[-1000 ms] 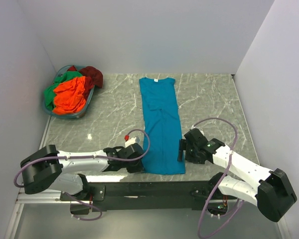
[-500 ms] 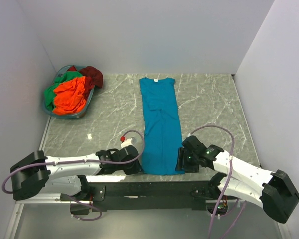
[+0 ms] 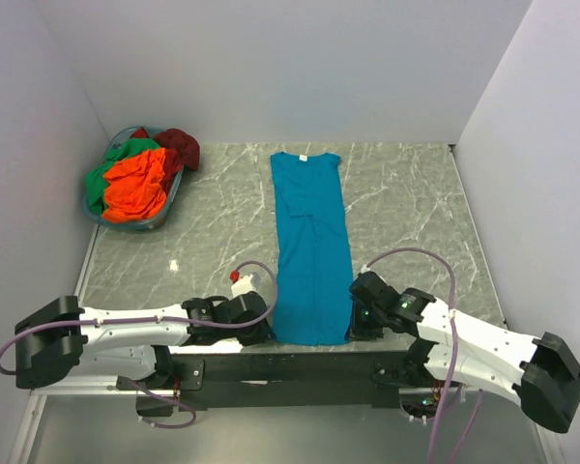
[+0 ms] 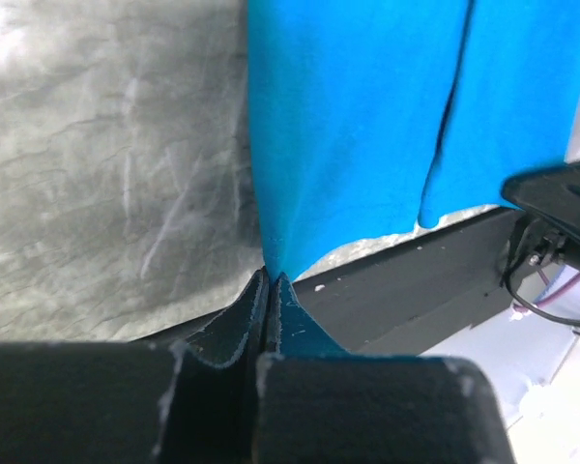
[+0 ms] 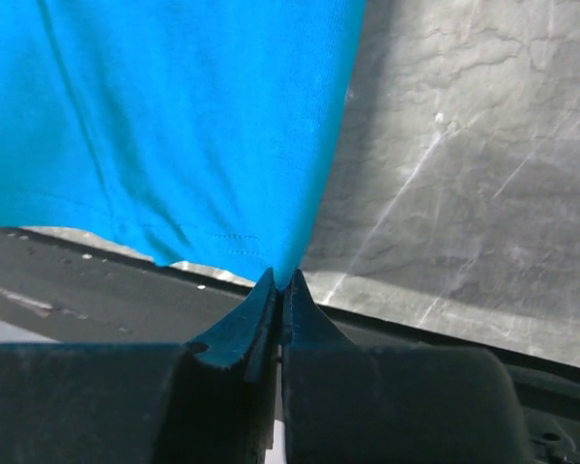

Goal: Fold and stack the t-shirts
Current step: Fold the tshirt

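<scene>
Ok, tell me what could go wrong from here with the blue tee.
1. The left tool and right tool each pinch only the tip of a hem corner of the tee, so the cloth may slip out when lifted.
2. The hem lies at the near edge of the table and could catch on the black frame.
3. A lengthwise crease runs down the tee, and uneven pulling could skew the fold.

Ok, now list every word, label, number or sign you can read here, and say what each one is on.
No text can be read in any view.
teal-blue t-shirt: plain; a pale speck at the collar may be a tag, but it is too small to read.
basket: no lettering shows.
left gripper and right gripper, each shut on a near corner of the shirt: plain black, no markings visible.
</scene>
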